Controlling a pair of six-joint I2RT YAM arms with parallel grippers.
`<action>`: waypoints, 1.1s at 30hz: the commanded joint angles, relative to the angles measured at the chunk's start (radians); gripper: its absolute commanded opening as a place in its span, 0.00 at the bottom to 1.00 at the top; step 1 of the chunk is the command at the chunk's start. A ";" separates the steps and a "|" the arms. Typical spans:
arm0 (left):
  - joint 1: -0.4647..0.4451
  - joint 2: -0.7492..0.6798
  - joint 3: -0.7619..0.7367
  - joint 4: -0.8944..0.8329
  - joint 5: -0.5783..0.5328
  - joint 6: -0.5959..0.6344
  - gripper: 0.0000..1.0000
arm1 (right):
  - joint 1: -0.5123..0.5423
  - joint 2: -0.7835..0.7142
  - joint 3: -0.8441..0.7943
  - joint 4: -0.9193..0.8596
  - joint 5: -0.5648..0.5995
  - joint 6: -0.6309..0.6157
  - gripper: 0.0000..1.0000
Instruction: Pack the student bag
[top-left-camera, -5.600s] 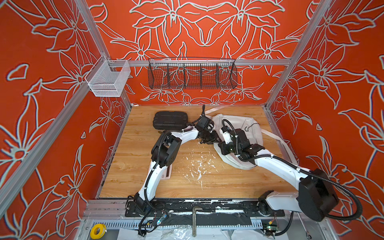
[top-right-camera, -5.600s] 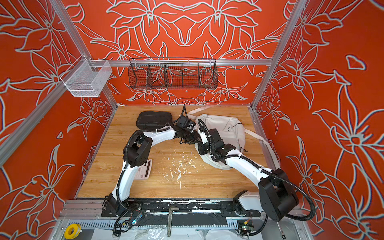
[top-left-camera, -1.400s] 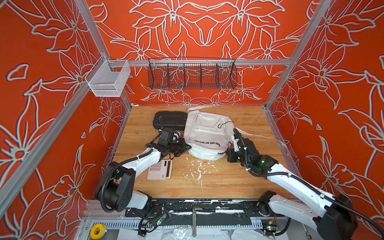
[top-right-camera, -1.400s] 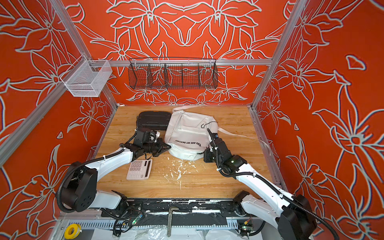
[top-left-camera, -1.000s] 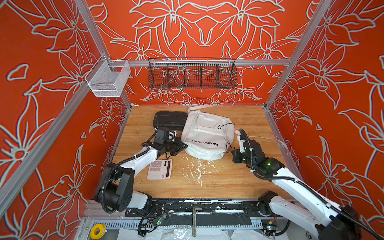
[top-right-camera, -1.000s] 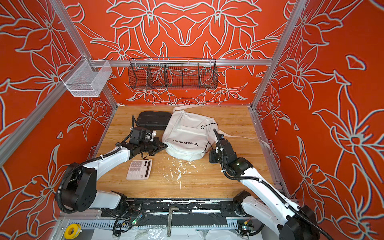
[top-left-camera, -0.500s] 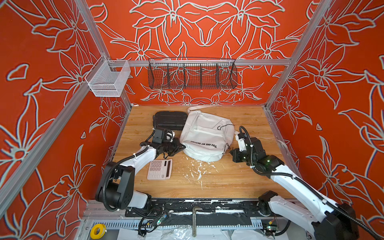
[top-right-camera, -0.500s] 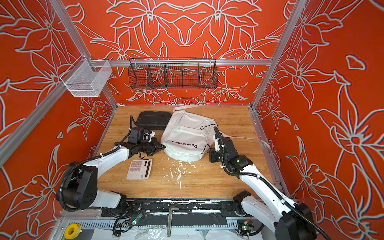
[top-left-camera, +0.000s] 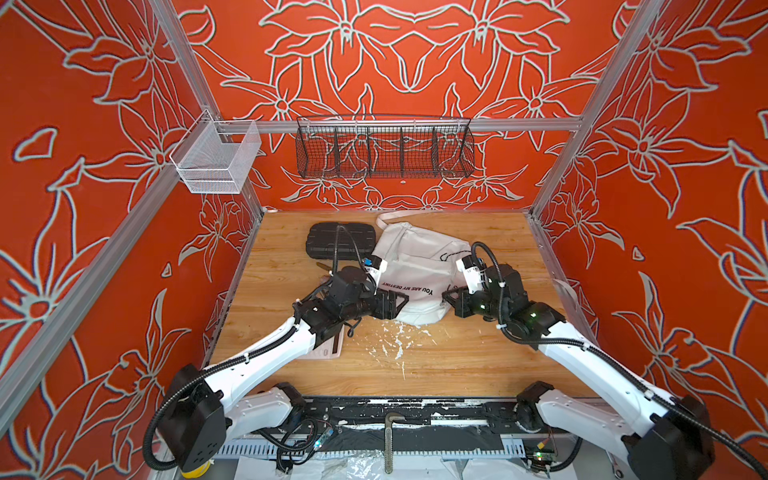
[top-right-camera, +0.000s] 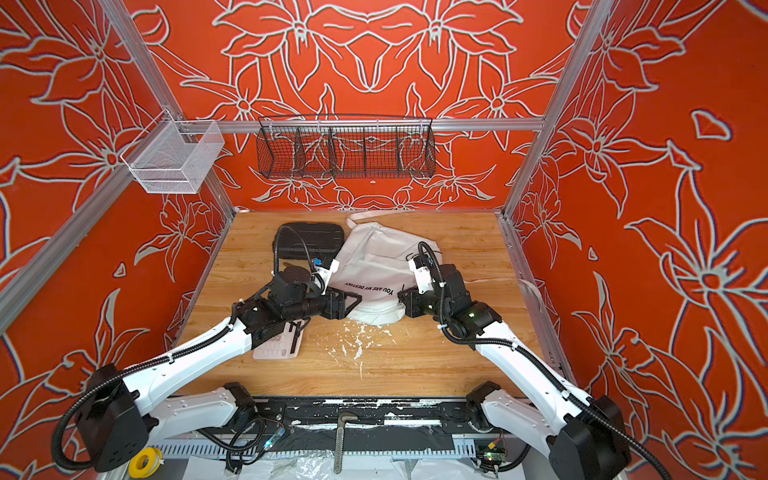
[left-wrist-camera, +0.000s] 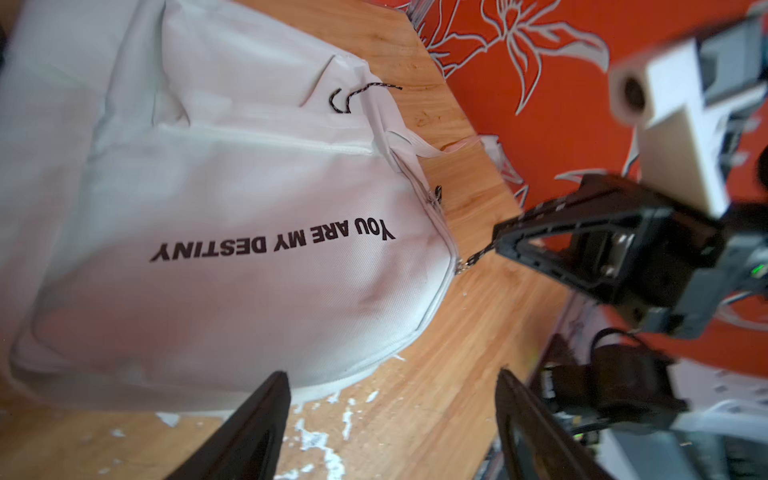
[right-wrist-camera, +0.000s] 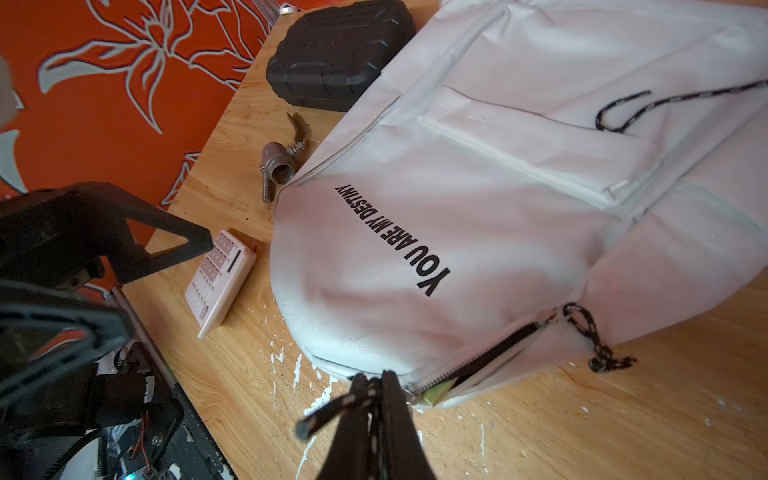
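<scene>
Lying flat toward the back middle of the wooden table (top-left-camera: 457, 365), the white bag (top-left-camera: 415, 266) shows us its printed front, with the lettering upside down in both top views. We see a zipper (right-wrist-camera: 478, 361) partly undone at the bag's near right corner. A black speckled cord (right-wrist-camera: 328, 411) from that zipper runs straight into the right claw (right-wrist-camera: 376, 386), which is clenched on the cord at the bag's near right edge. The left claw (left-wrist-camera: 392, 374) stands released, its two fingers wide apart with nothing between them, just beside the bag's near left edge; we cannot tell whether a finger brushes the fabric. Just beside the bag's far left side we find a black case (top-left-camera: 340, 245). A small metal valve (right-wrist-camera: 282, 162) lies against the bag's left edge, between the case and a pink calculator (right-wrist-camera: 220, 282), which rests on the table partly under the left arm. White flecks (top-left-camera: 395, 336) dot the wood just in front of the bag.
</scene>
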 joint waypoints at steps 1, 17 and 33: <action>-0.116 0.024 0.002 -0.007 -0.159 0.343 0.77 | 0.008 0.028 0.082 0.010 -0.034 0.018 0.00; -0.219 0.371 0.237 -0.040 -0.205 0.744 0.11 | 0.010 0.008 0.145 -0.069 -0.023 0.108 0.00; -0.272 0.208 0.061 0.179 -0.414 0.859 0.43 | 0.006 -0.029 0.153 -0.085 -0.034 0.165 0.00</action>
